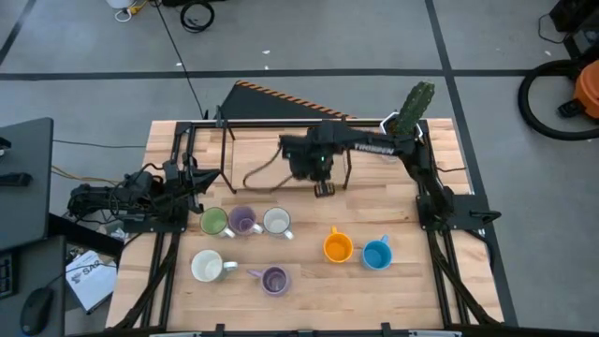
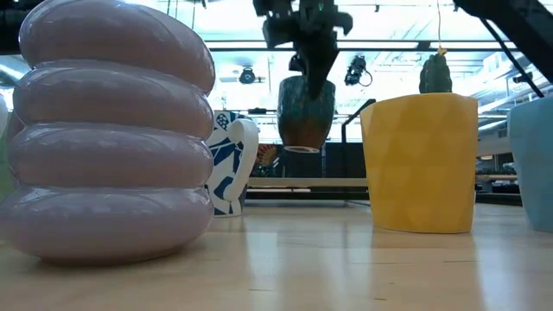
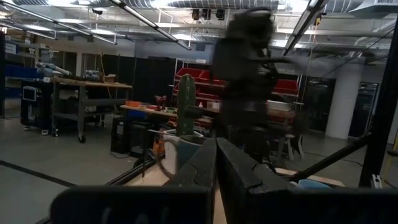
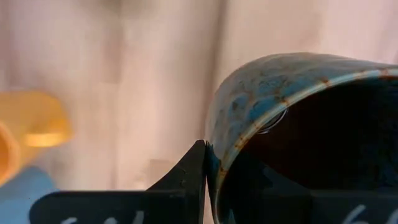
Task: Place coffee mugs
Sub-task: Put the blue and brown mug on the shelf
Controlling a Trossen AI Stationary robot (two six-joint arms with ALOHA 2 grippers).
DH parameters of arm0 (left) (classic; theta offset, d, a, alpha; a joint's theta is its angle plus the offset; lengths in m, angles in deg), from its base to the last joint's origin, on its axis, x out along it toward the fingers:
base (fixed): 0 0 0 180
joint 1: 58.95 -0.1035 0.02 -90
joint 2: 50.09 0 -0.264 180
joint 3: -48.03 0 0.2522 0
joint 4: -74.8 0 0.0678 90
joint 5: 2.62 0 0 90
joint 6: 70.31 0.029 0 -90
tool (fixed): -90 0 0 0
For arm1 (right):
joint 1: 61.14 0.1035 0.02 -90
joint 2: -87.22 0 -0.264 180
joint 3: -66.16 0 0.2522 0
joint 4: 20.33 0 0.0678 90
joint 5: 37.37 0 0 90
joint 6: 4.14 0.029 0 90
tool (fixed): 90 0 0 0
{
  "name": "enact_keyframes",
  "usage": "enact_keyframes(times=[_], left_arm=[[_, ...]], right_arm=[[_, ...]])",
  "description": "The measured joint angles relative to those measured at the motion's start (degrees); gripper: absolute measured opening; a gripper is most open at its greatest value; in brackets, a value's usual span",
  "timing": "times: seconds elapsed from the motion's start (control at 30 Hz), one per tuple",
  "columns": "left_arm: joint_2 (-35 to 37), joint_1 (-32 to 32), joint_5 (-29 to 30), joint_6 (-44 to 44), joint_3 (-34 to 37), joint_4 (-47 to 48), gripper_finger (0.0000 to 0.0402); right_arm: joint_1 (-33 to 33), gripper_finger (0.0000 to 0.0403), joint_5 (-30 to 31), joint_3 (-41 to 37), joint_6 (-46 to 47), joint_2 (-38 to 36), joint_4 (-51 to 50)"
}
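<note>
**Dark mug held in the air, seven already down**

High view: the right gripper [image 1: 324, 187] hangs over the table's [image 1: 393, 201] far middle, the dark mug hidden under it. On the table sit the green mug [image 1: 214, 222], a purple mug [image 1: 243, 222], a white mug [image 1: 276, 222], the orange mug [image 1: 337, 247], the blue mug [image 1: 375, 254], a second white mug [image 1: 207, 266] and a second purple mug [image 1: 274, 280]. The left gripper [image 1: 192, 183] waits at the left edge.

Low view: the dark mug [image 2: 305, 112] hangs clear above the wood, so opening the fingers here would drop it, and it might chip or tip.

Left wrist view: its fingers [image 3: 239, 168] lie closed together on nothing.

Right wrist view: both fingers pinch the dark mug's rim. A rim-only grip seems likely to let the mug swing or slip, and a descent near the orange mug could knock it.
</note>
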Motion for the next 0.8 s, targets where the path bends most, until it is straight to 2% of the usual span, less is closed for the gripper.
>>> enact_keyframes(times=[0.3,0.53,0.8], left_arm=[[0.0,0.0,0.0,-3.2,0.0,1.4,0.0016],[0.0,0.0,0.0,-3.4,0.0,1.6,0.0016],[0.0,0.0,0.0,-3.4,0.0,1.7,0.0016]], right_arm=[[-9.9,0.0053,-1.6,0.0,-5.5,0.9,2.1],[-12.7,0.0054,-2.7,-0.8,-12.8,1.8,3.3],[-15.9,0.0054,-2.8,-3.2,-13.9,1.8,4.4]])
